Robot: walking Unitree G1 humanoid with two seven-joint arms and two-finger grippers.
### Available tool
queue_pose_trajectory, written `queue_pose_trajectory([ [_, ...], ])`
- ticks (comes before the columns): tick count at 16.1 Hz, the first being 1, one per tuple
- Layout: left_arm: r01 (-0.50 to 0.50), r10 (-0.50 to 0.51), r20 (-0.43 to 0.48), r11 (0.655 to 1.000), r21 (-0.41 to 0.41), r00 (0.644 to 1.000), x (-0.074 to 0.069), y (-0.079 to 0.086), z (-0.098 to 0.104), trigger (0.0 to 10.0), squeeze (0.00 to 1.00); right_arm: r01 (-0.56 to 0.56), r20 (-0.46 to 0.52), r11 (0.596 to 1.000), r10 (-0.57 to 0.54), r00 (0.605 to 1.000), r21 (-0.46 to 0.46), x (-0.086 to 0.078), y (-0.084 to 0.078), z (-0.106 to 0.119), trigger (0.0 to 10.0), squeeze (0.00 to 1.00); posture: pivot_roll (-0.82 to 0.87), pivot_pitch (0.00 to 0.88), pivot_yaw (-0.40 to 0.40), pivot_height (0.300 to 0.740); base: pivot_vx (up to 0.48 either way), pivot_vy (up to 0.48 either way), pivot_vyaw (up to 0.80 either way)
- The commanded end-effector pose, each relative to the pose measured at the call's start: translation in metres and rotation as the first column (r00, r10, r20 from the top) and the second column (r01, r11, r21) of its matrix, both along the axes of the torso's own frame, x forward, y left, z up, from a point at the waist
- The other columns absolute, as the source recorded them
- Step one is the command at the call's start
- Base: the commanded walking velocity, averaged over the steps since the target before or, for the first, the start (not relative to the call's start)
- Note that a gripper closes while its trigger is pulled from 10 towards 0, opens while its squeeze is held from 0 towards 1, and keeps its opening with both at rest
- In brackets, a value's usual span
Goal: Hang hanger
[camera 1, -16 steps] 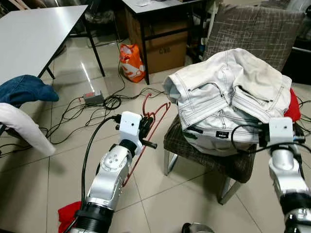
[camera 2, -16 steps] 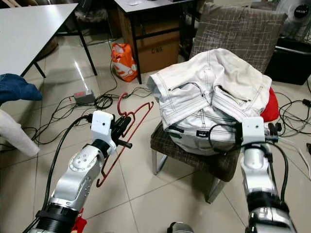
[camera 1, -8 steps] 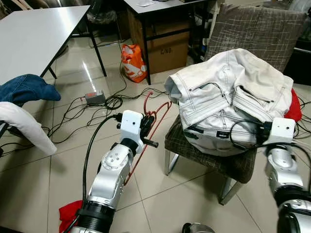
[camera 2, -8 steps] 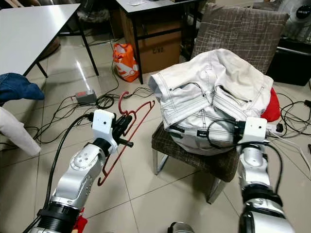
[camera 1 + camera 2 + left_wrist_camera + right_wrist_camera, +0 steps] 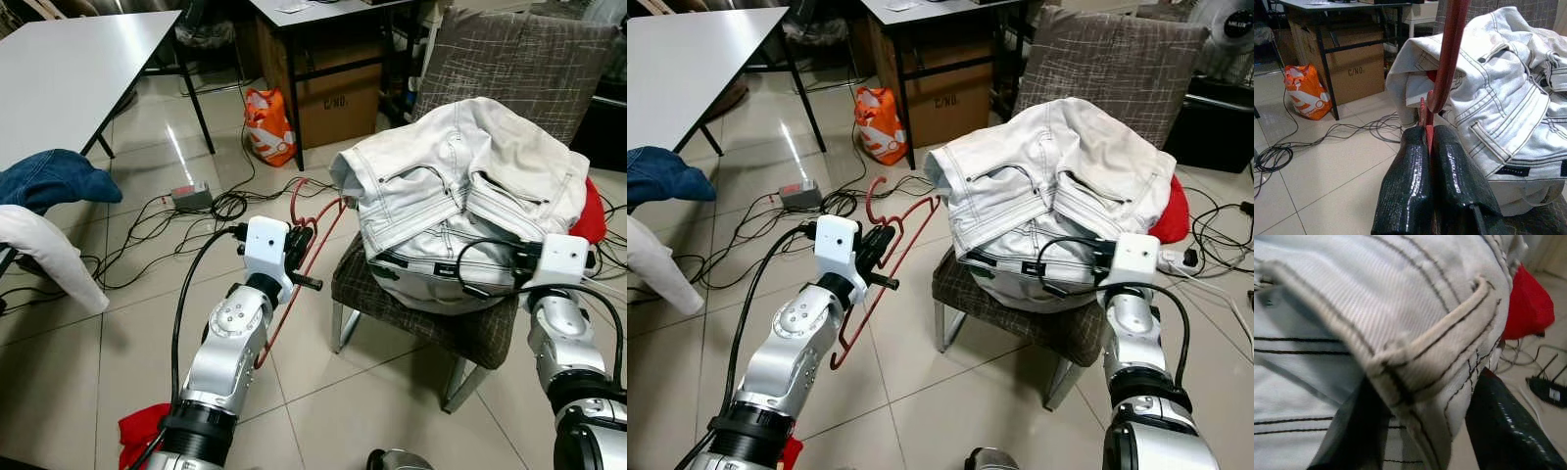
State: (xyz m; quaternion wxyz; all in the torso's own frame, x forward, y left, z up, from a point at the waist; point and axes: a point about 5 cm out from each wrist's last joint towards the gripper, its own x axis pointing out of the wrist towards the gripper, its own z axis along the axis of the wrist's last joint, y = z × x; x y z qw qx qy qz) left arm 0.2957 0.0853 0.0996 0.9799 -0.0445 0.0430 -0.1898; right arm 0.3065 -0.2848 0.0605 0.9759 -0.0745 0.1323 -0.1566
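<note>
My left pincer [image 5: 1427,147] sits centre-left in the head views, fingers pressed together on the red hanger [image 5: 884,264], pinching its wire just below the hook. The hanger hangs tilted over the tiled floor [image 5: 147,323], hook up near the front left corner of the chair [image 5: 411,313], its lower end down beside my left forearm.

My right pincer [image 5: 1422,396] is at the lower right of the head views, against the white jeans [image 5: 460,196] piled on the chair. Its fingers [image 5: 1498,426] are spread, with a seamed fold of the denim between them; I can't tell if they grip it. A red cloth [image 5: 1172,211] pokes out behind the jeans on the right.

Upper left: white desk [image 5: 69,69]. Top centre: orange bag [image 5: 266,122], cardboard box [image 5: 338,98]. Cables [image 5: 196,215] run across the floor.
</note>
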Motion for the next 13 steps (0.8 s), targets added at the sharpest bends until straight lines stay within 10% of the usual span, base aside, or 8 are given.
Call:
queue_pose_trajectory([
  [1,-0.018,0.018,-0.005,1.000,-0.005,1.000,0.003,0.002,0.001,10.0,0.00,-0.080,0.022,0.996,0.080,0.997,-0.034,0.006,0.011,0.005,0.0,0.00,-0.06,0.000,0.064,0.740,0.000,0.000,0.00],
  [12,-0.018,0.018,-0.004,1.000,-0.016,1.000,0.003,-0.003,0.000,10.0,0.00,-0.144,-0.008,0.972,0.145,0.989,-0.184,-0.006,0.019,0.002,0.0,0.00,-0.07,0.000,0.046,0.740,0.000,0.000,0.00],
  [13,-0.015,0.015,-0.004,1.000,-0.015,1.000,0.003,-0.003,0.000,10.0,0.00,-0.135,0.002,0.973,0.138,0.990,-0.189,-0.005,0.018,0.004,10.0,1.00,-0.07,0.000,0.047,0.740,0.000,0.000,0.00],
])
